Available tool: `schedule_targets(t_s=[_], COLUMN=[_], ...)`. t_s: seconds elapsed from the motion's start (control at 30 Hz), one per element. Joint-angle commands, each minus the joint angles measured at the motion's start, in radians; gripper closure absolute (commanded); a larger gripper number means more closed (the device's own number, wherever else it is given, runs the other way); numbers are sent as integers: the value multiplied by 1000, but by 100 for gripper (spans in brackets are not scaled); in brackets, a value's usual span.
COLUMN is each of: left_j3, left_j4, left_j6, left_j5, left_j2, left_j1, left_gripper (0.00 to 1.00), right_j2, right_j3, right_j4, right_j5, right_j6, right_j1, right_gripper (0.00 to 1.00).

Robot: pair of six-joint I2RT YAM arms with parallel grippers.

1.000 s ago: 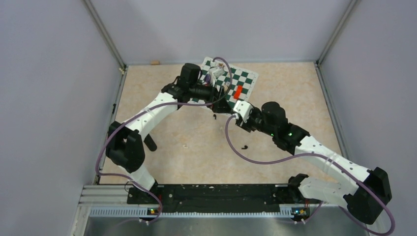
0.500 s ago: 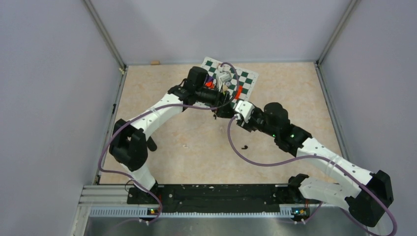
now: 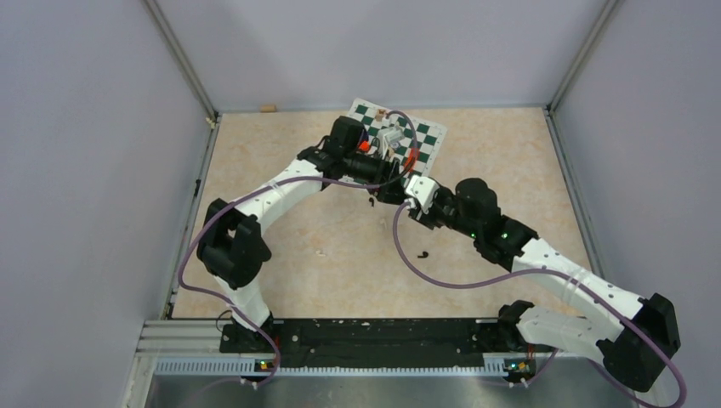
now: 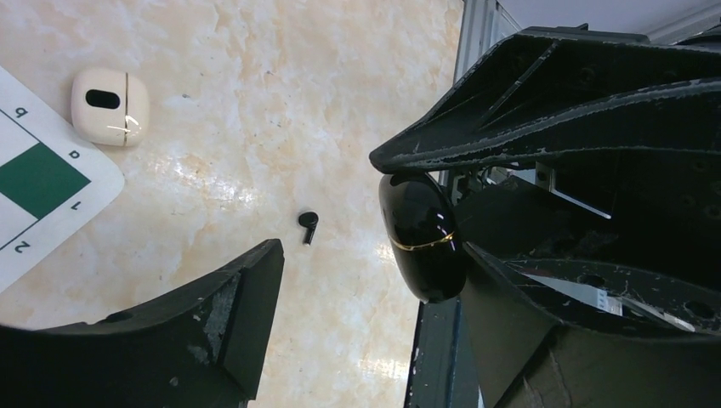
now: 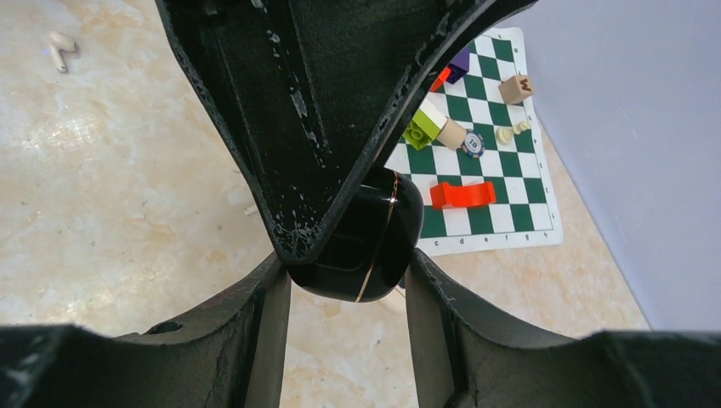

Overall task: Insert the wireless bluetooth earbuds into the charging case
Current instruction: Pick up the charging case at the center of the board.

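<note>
over the desk [image 4: 255, 102] my right tool [image 5: 349, 285] clamps the charging case [image 5: 374, 238]. my left tool [image 4: 327, 208] straddles the case, jaws apart, one finger touching it. an earbud [image 4: 308, 226] lies loose beside the case, nearer my left tool.

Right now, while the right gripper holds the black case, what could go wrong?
1. The open left gripper crowds the charging case that the right gripper grips; a push might twist it loose.
2. The case looks closed, so nothing can enter yet.
3. One earbud lies loose on the table; an arm could sweep it away.
</note>
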Motion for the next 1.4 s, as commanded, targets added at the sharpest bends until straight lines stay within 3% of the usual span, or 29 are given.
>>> schedule_targets(t_s=[0.0,0.27,0.47,0.5,0.6,0.67,0.87,1.0,1.1,1.23,1.3,1.37], left_j3=[48,59,69,70,78,90,104,112,96,-14,-65,-95], left_j4=[12,-21,-39,-43,-64,-109,-303,-429,-518,-461,-408,-380], left_j6=[-2,35,51,56,80,126,362,538,674,676,655,645], left_j5=[37,41,42,42,37,21,-26,45,113,185,206,210], left_j2=[10,14,16,15,11,1,-96,-164,-207,-257,-275,-280], left_j1=[-17,-40,-48,-49,-48,-49,-18,34,48,48,46,44], left_gripper=[23,42,70,72,73,73,72,72,71,71,72,79], right_j2=[-1,13,13,12,4,-21,-126,-151,-136,-69,-30,12], right_j3=[-5,-12,-15,-14,36,88,282,394,419,321,250,243], right_j4=[64,98,98,98,39,-35,-333,-449,-454,-320,-222,-200], right_j5=[18,71,79,82,67,21,-263,-453,-612,-856,-883,-886], right_j6=[-8,-7,-6,-4,30,54,69,52,94,233,305,324], right_j1=[26,47,50,50,51,48,8,-51,-110,-201,-218,-218], right_gripper=[66,65,63,57,13,2,1,1,1,3,4,6])
